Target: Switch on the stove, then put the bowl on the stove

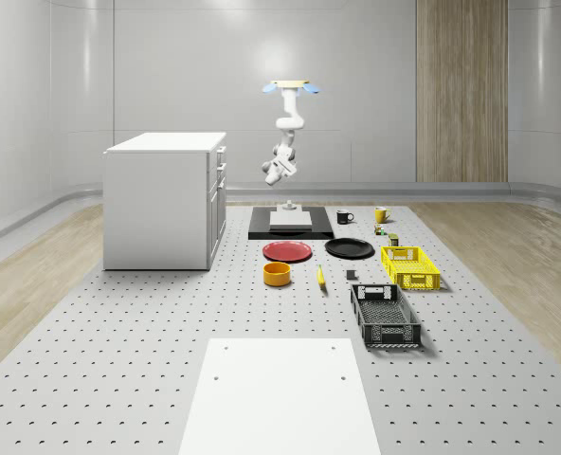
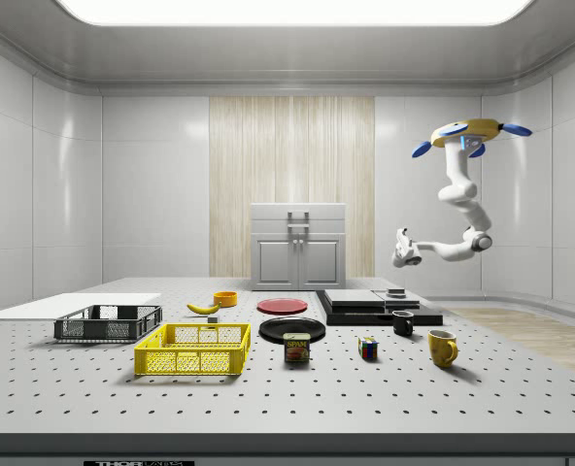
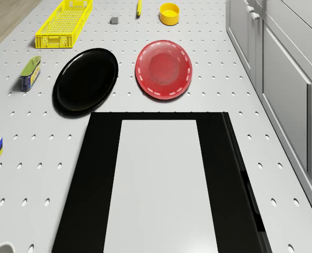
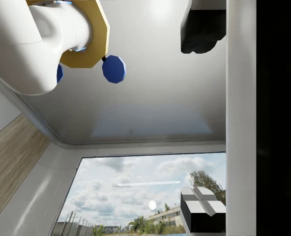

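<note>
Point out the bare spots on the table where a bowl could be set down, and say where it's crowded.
Bare table lies between the cabinet and the white panel, and on the whole-scene view's left of the yellow bowl. It is crowded around the red plate, black plate, yellow crate and black crate.

Drone [image 2: 467,133] hovers aloft, arm [image 2: 459,209] bent, gripper [image 2: 401,249] empty.

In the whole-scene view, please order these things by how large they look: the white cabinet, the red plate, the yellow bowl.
1. White cabinet, by far the largest.
2. Red plate.
3. Yellow bowl, the smallest, although it stands slightly nearer the camera.
</note>
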### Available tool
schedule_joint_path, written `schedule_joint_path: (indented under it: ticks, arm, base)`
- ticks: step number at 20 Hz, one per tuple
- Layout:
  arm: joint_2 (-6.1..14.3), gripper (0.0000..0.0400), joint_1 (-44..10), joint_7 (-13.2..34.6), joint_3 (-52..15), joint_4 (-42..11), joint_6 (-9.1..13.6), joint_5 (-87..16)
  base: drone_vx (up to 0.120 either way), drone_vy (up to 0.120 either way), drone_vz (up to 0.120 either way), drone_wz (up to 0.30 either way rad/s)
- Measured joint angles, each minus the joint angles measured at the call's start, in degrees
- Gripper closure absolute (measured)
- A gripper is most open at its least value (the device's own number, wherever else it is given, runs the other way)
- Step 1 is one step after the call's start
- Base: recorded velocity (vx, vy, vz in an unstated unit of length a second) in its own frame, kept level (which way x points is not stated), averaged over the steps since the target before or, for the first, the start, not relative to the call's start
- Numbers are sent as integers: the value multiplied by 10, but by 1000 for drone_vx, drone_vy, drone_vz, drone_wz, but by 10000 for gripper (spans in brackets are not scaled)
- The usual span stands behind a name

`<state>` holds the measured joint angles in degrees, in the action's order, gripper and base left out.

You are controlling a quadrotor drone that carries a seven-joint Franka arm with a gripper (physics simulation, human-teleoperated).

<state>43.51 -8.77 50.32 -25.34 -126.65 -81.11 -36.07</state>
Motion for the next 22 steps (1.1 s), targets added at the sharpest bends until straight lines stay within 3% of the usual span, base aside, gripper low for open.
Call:
schedule_joint_path:
  ticks: [5,7,10,16,22]
  arm:
    - [37,0,-89,83,-181,-165,-5,-309]
    - [53,0,-141,133,-245,-238,7,-435]
    - [77,0,-233,209,-322,-318,42,-587]
    - [118,0,-389,317,-410,-379,114,-735]
    - [149,0,-464,367,-446,-391,141,-772]
  base:
    - [0,0,-64,0]
    - [0,0,-120,0]
    - [0,0,-120,0]
    - [7,0,-120,0]
    - [120,0,-120,0]
